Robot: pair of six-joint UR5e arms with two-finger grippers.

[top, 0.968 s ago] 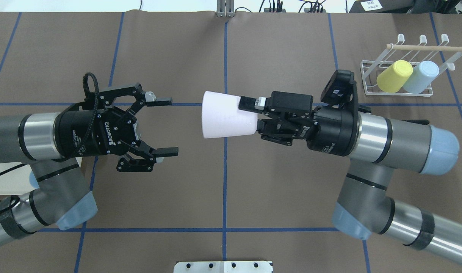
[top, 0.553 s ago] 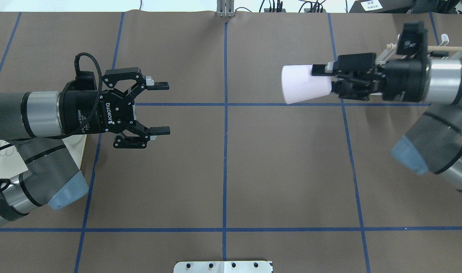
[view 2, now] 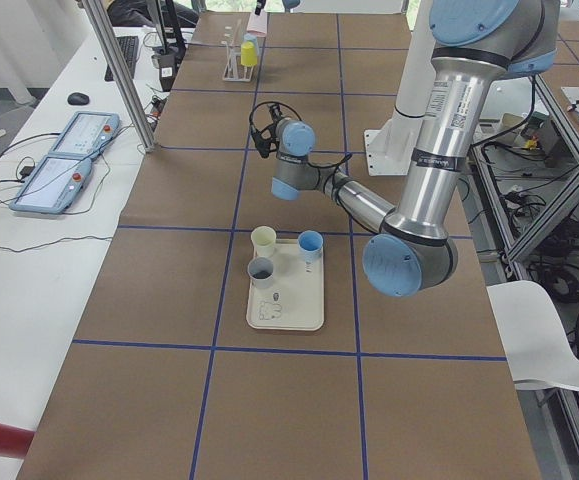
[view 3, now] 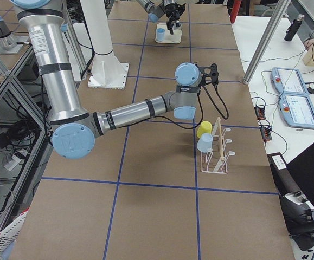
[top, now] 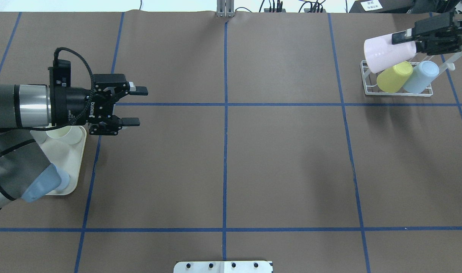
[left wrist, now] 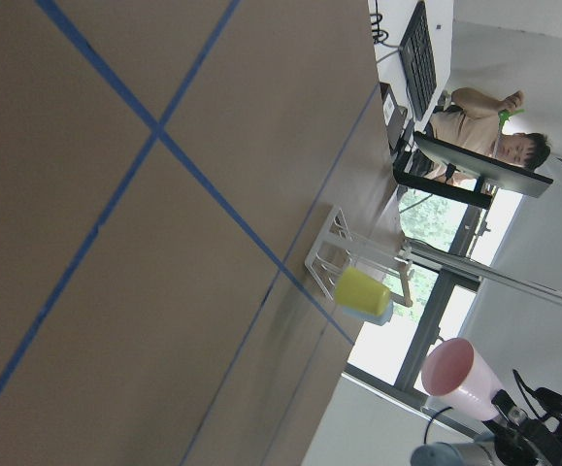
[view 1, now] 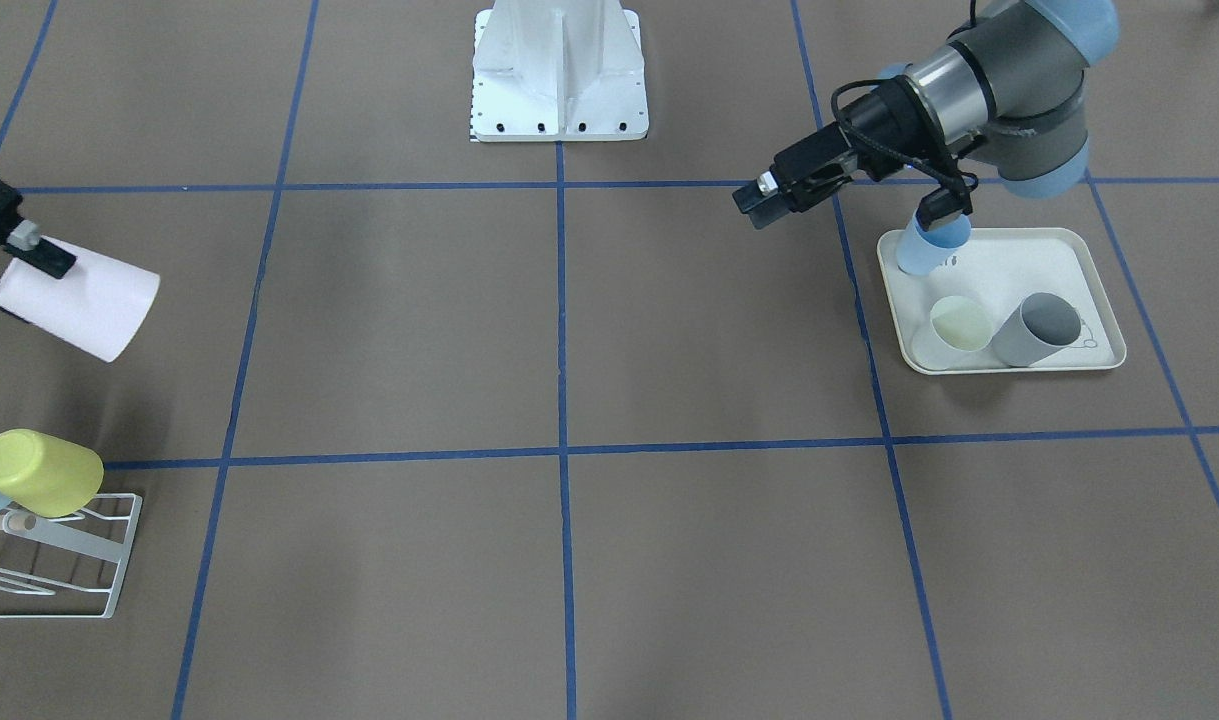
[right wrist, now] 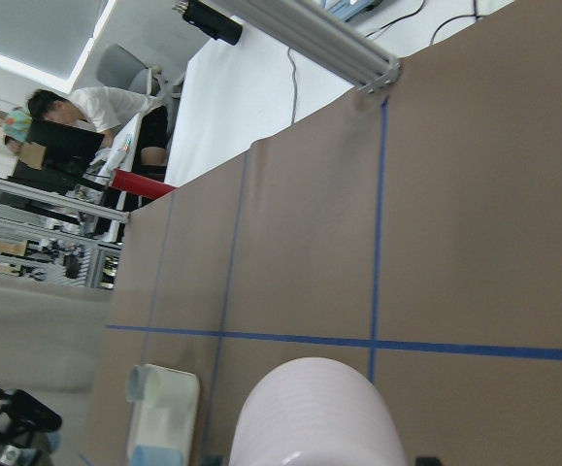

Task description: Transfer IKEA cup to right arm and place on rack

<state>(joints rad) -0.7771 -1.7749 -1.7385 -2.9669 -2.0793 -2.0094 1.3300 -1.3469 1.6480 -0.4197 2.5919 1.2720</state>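
The IKEA cup (top: 386, 53) is pale pink-white and lies tilted in the air, its mouth toward the overhead view's left. My right gripper (top: 404, 41) is shut on its base end, with one finger along the outside wall. The cup hangs over the left end of the white wire rack (top: 367, 81) at the table's far right. In the front-facing view the cup (view 1: 79, 300) floats well above the rack (view 1: 79, 560). The right wrist view shows the cup (right wrist: 310, 417) from behind. My left gripper (top: 138, 106) is open and empty at the left, beside the tray.
A yellow cup (top: 394, 77) and a light blue cup (top: 420, 77) sit on the rack. A cream tray (view 1: 999, 250) under my left arm holds a blue cup (view 1: 929, 245), a cream cup (view 1: 959, 325) and a grey cup (view 1: 1037, 330). The white robot base (view 1: 559, 70) is at the near edge.
The right arm has carried the cup from the table's middle to the far right, over the rack. The left gripper has drawn back left toward the tray, still fully open.
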